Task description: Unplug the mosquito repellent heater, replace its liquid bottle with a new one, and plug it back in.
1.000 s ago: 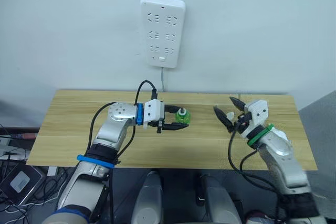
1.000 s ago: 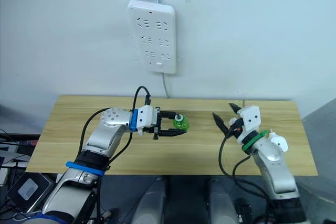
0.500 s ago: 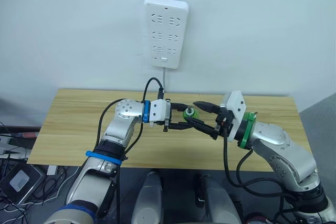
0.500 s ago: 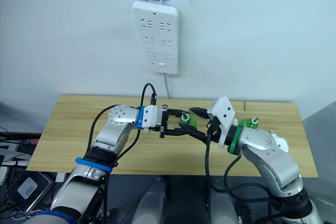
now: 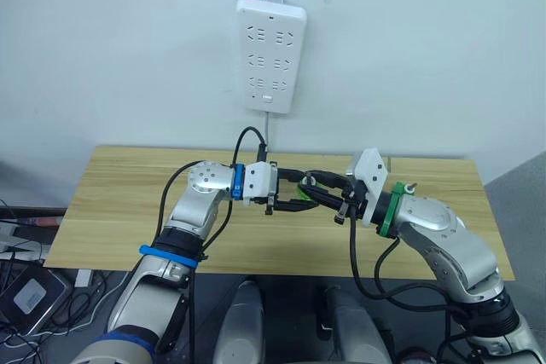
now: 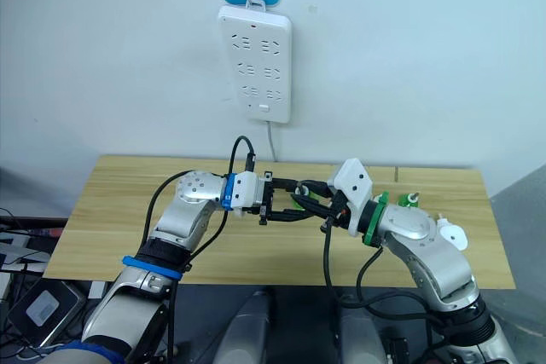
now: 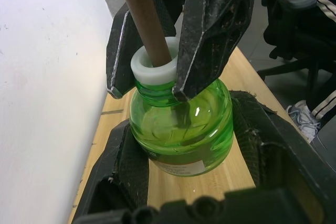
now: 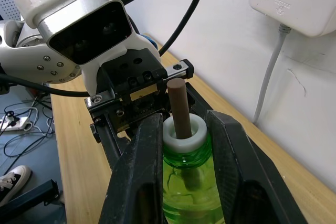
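A green liquid bottle (image 7: 181, 129) with a white collar and a brown wick (image 8: 178, 103) hangs above the middle of the table. My left gripper (image 5: 297, 194) is shut on its body from the left. My right gripper (image 8: 186, 124) reaches in from the right, and its two fingers press on either side of the white collar. The white mosquito repellent heater (image 6: 450, 236) lies on the table's right side, beside my right forearm. A second small green bottle (image 6: 409, 200) stands behind that forearm.
A white power strip (image 5: 271, 57) hangs on the wall under a fish-shaped hook, its cord dropping behind the wooden table (image 5: 111, 202). Cables and a small device lie on the floor at the left.
My right arm has swung in from the table's right side, and its fingers have closed around the bottle's neck. My left gripper has lifted the bottle slightly toward the centre.
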Controlling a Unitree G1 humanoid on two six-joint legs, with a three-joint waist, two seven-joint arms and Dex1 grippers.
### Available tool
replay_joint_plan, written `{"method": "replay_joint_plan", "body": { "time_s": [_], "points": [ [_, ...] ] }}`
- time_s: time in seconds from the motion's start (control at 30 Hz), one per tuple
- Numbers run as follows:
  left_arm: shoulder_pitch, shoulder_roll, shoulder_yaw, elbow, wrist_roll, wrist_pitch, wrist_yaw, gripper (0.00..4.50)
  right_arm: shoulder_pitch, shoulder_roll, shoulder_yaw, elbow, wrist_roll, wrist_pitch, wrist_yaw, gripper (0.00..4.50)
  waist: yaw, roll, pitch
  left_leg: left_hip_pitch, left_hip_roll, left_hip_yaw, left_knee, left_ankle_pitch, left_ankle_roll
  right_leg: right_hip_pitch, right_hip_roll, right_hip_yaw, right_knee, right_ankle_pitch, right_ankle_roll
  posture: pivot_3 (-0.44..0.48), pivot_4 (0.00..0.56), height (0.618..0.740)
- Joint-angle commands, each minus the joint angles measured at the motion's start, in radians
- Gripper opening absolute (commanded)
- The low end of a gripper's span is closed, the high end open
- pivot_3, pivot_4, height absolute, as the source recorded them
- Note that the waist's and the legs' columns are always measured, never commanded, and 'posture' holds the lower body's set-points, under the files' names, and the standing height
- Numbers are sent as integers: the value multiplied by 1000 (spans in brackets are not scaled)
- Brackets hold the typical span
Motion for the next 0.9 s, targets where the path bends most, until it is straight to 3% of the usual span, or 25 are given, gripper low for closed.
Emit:
{"method": "replay_joint_plan", "body": {
  "time_s": [0.03,0.07,0.2,0.33,0.43,0.6,0.73,0.9],
  "points": [
    [-9,-12,0,-23,-16,-13,-5,2183,7,16,-22,-20,17,-15,4,880,0,0,-2,0,0,0,0,0,0,0,0,0,0,1,-1,228,224,740],
    [-8,-13,3,-25,-20,-5,-1,2183,7,25,-36,-25,32,-8,-4,880,0,0,-2,0,0,0,0,0,0,0,0,0,0,2,-3,228,225,740],
    [-9,-34,59,-64,-89,58,43,3395,18,90,-164,-44,130,65,-96,880,-1,0,-3,0,0,0,0,0,0,0,0,0,0,2,-3,219,229,740],
    [26,-58,100,-161,-125,90,129,4500,14,195,-374,-45,373,221,-293,880,-1,0,-4,0,0,-1,1,0,0,1,0,0,1,2,-3,213,234,740],
    [66,-96,110,-253,-143,109,209,4500,-10,258,-503,-26,638,327,-473,880,-2,0,-8,0,0,-1,1,0,0,1,-1,0,1,2,-3,208,231,740],
    [101,-205,101,-334,-100,70,386,4500,-37,331,-559,-21,1067,293,-791,880,-5,0,-8,0,0,-1,1,0,0,1,-1,0,1,2,-3,204,235,740],
    [129,-262,81,-373,-78,68,482,4500,-41,315,-531,-33,1219,238,-920,880,-6,-1,-13,1,-1,1,1,1,1,1,-1,1,1,3,-2,209,235,740],
    [120,-298,68,-359,-62,49,544,4500,-48,272,-489,-37,1303,188,-981,880,-6,-1,-13,1,-1,1,1,1,2,1,0,2,1,4,-2,215,241,740]
  ]
}}
